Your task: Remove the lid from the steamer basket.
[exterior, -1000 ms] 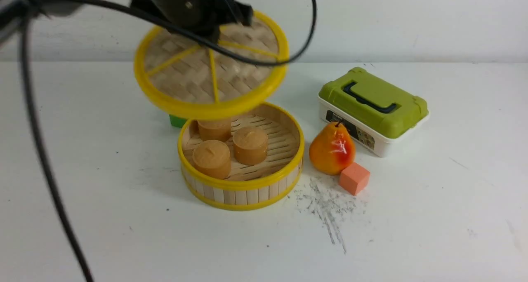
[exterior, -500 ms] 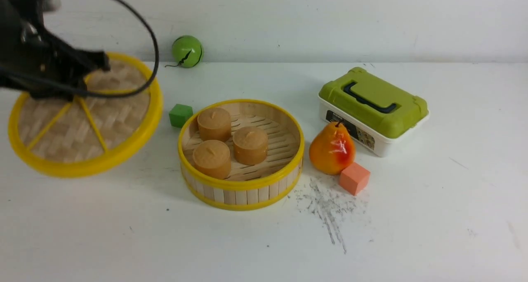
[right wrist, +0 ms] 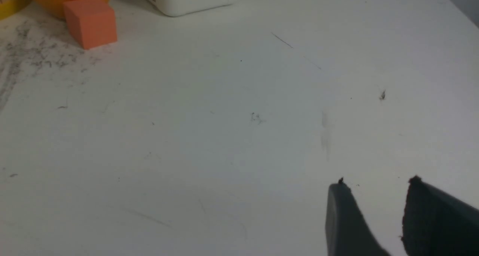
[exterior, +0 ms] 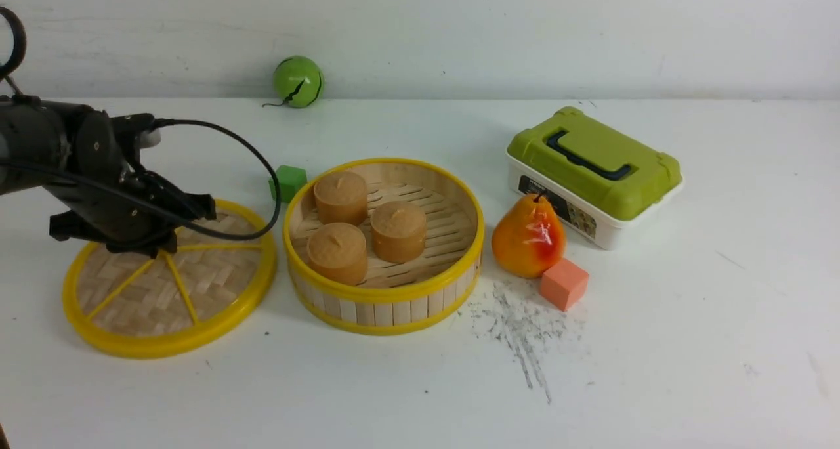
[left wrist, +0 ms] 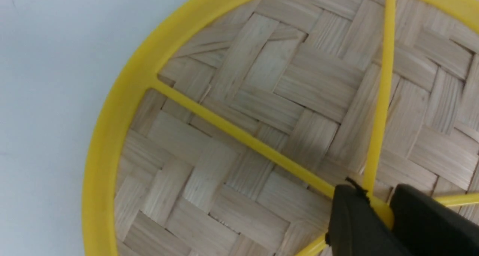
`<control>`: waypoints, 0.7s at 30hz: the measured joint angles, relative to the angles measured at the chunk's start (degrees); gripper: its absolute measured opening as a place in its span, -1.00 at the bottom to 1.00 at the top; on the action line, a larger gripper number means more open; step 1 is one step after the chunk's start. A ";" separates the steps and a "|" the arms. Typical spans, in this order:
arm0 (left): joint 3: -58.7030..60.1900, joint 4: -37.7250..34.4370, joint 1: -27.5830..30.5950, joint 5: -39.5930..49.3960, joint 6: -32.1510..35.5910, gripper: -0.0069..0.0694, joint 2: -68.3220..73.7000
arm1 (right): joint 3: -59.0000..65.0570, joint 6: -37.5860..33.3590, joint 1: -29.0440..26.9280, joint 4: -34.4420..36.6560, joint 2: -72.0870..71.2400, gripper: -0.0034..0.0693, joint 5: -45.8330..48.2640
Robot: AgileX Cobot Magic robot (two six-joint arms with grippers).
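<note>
1. The steamer basket (exterior: 387, 296) stands uncovered on the white surface (exterior: 656, 357). In it we count three tan drum-shaped cakes (exterior: 336, 252), upright on the slatted floor and clustered toward its left half.
2. The lid (exterior: 164, 298) is off the basket and lies just to its left, spokes upward. Their yellow rims are near each other. We think the lid rests flat on the surface, though the arm hides its far edge.
3. The left jaws are clenched on the lid's centre knob. The left wrist view shows yellow plastic pinched between the black fingers (left wrist: 355, 226).
4. The right jaws stand parted with nothing between them, over bare surface.
5. The white box (exterior: 610, 229) to the right is closed under its green cover (exterior: 594, 167), so we cannot see its contents.
6. A pear (exterior: 528, 237) stands just right of the basket, with an orange cube (exterior: 563, 283) at its front. A green cube (exterior: 287, 182) sits behind, between lid and basket. A green ball (exterior: 298, 81) lies by the wall.
</note>
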 joint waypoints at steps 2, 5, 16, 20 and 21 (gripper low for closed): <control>0.00 0.07 0.00 -0.33 -0.24 -0.54 0.13 | 0.00 0.00 0.00 0.00 0.00 -0.25 0.00; 0.00 -0.40 0.00 -0.38 -0.67 -0.46 0.13 | 0.00 0.00 0.00 0.00 0.00 -0.25 0.00; 0.00 -3.32 0.00 0.16 0.33 -0.20 -12.52 | 0.00 0.00 0.00 0.00 0.00 -0.25 0.00; 0.52 -5.18 0.00 0.09 4.10 -0.68 -29.16 | 0.00 0.00 0.00 0.00 0.00 -0.25 0.00; 0.89 -5.74 0.00 0.09 4.95 -0.75 -31.33 | 0.00 0.00 0.00 0.00 0.00 -0.25 0.00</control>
